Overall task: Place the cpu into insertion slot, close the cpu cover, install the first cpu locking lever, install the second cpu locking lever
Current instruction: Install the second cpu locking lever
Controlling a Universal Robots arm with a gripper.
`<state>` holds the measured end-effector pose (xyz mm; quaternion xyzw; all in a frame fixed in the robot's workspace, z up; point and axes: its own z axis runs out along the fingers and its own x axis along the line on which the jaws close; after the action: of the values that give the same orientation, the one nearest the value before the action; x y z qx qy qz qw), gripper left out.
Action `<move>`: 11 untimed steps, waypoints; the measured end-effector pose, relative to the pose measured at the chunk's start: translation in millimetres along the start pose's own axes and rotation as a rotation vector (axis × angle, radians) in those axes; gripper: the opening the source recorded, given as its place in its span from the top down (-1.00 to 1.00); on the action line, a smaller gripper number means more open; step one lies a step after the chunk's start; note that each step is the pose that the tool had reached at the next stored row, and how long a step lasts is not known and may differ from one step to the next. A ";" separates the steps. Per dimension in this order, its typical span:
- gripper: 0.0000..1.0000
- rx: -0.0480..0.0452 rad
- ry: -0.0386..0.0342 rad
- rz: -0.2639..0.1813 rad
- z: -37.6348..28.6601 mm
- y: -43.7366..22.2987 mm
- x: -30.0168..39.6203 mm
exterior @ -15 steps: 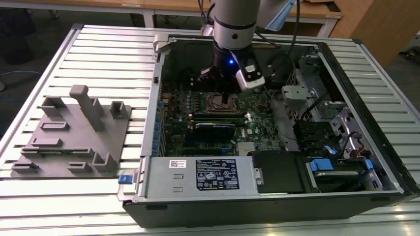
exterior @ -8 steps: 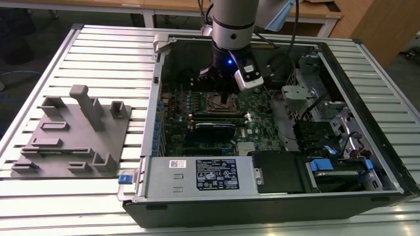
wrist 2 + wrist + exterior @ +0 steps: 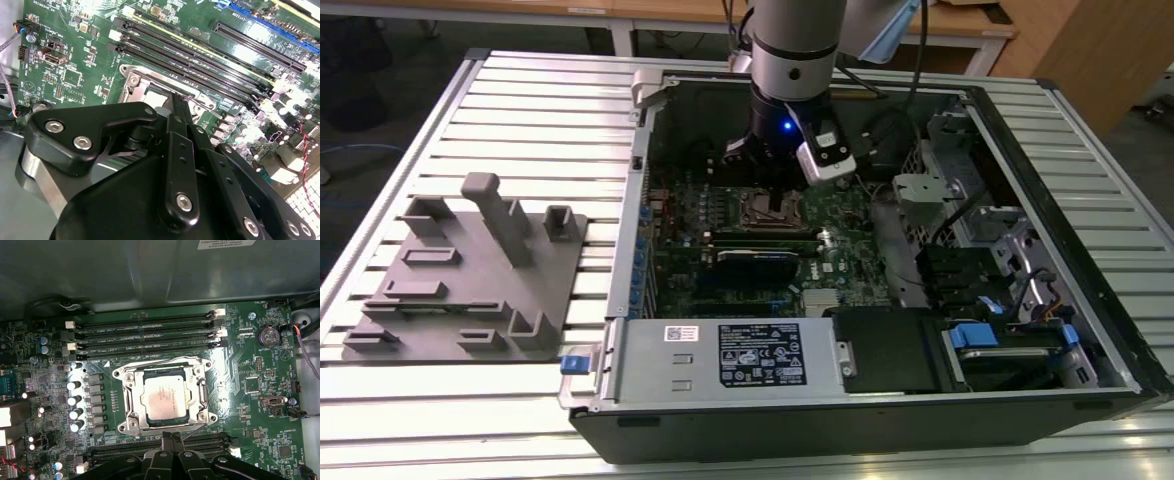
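Slatted metal table (image 3: 520, 110) carries the opened computer; cpu (image 3: 163, 398) sits mid-frame in its insertion slot (image 3: 131, 416), cpu cover (image 3: 202, 391) down. Gripper (image 3: 172, 438), fingers pinched together (holding nothing, seemingly), should press the lever (image 3: 192, 429) slowly sideways.

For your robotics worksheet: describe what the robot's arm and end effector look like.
The arm is a silver-grey cylinder with a dark lower section bearing a small blue light. The end effector is matte black, built from flat linkage bars joined by silver hex-head bolts. A white camera block is mounted beside it.

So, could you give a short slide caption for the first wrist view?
CPU seated in the socket with the cover down; gripper at the socket's edge.
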<state>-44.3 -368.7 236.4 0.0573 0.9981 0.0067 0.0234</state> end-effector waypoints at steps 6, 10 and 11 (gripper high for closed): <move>0.80 0.0000 0.0000 0.000 0.3 -0.6 5.4; 0.80 -0.0001 0.0000 0.000 0.6 -1.2 10.2; 0.80 0.0001 0.0001 0.000 0.5 -1.5 10.2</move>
<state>-54.5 -369.0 235.4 0.0573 0.9981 0.0066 0.0234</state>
